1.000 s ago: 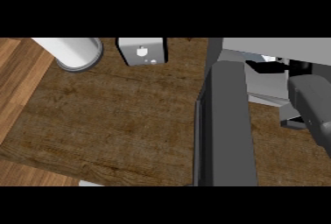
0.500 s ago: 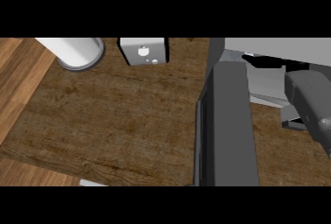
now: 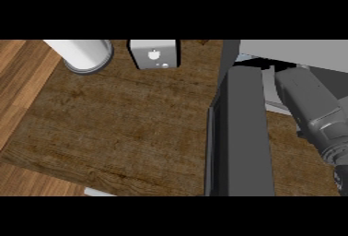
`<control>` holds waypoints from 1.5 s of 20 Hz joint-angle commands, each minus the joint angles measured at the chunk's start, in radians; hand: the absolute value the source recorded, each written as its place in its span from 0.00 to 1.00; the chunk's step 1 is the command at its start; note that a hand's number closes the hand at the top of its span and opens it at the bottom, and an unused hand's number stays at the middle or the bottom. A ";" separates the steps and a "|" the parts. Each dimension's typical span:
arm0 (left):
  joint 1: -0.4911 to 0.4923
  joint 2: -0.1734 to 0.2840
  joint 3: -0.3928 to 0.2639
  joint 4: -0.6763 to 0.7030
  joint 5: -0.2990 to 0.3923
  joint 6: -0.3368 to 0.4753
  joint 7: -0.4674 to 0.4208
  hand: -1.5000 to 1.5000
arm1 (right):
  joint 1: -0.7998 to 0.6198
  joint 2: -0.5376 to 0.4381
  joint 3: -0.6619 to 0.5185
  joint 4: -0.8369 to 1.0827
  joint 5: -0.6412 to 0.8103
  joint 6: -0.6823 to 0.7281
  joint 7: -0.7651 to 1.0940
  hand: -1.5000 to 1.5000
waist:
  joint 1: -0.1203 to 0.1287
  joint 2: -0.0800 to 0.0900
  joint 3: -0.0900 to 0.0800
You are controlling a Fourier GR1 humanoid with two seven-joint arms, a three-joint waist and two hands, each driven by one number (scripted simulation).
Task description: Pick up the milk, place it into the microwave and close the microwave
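**Right arm in at the microwave's mouth, milk out of sight**

Nearest to us lay the dark wooden counter [image 3: 122, 129], its front edge running at a slant, with paler wood boards [image 3: 17, 83] beyond it at the left. Out over the counter's right part stood the microwave door [image 3: 241, 138]. It was a long dark grey slab swung open, seen nearly edge-on and reaching from the lower edge of the view up towards the oven.

To the right of that door came the right forearm [image 3: 309, 103], grey and bulky, rising from the lower right corner and pointing into the gap between the door and the microwave [image 3: 292, 48]. Of the oven itself we saw a pale grey top and, below it, part of the light grey floor. The right hand [image 3: 285, 67] showed only as a few black shapes in the shadow under that top (too little for us to say whether its fingers were spread, curled or round anything).

We could not make out the milk anywhere. If it was in the oven, the arm, the door and the oven's top hid it.

Farthest off, along the back of the counter, stood a white cylinder [image 3: 81, 53] at the left. Just right of it was a small white box [image 3: 155, 54] with a marked front face. Both stood well apart from the arm.
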 commanded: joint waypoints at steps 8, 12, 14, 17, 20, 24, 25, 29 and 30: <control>-0.019 -0.001 -0.033 0.029 -0.040 -0.004 0.017 0.00 | -0.082 0.119 0.000 -0.014 0.009 -0.090 0.053 0.00 | -0.021 -0.014 0.000; -0.016 -0.014 -0.041 0.072 -0.040 -0.025 0.002 0.00 | -0.095 0.099 -0.022 -0.026 -0.004 -0.113 0.056 0.00 | -0.040 -0.020 -0.003; -0.021 -0.010 -0.042 0.047 -0.056 -0.001 0.022 0.00 | -0.076 0.107 -0.044 -0.041 -0.021 -0.152 0.029 0.00 | -0.056 -0.024 0.001; 0.001 -0.028 -0.083 0.058 -0.062 -0.032 0.024 0.00 | -0.058 0.088 -0.064 -0.045 -0.035 -0.141 0.014 0.00 | -0.079 -0.032 0.000; -0.001 -0.044 -0.081 0.093 -0.084 -0.054 -0.009 0.00 | -0.035 0.087 -0.060 -0.044 -0.026 -0.134 -0.010 0.00 | -0.089 -0.037 -0.003; 0.036 -0.075 -0.109 0.073 -0.127 -0.071 -0.018 0.00 | -0.007 0.041 -0.046 -0.027 -0.010 -0.055 -0.013 0.00 | -0.098 -0.046 -0.002; 0.025 -0.095 -0.150 0.059 -0.147 -0.060 -0.005 0.00 | 0.010 0.072 -0.055 -0.034 -0.020 -0.067 -0.036 0.00 | -0.116 -0.049 -0.002; 0.014 -0.144 -0.216 0.083 -0.199 -0.083 -0.030 0.00 | 0.039 0.053 -0.073 -0.032 -0.039 0.026 -0.053 0.00 | -0.142 -0.057 -0.002; 0.033 -0.141 -0.214 0.105 -0.208 -0.117 -0.050 0.00 | 0.079 0.024 -0.078 -0.037 -0.047 0.099 -0.100 0.00 | -0.146 -0.058 -0.002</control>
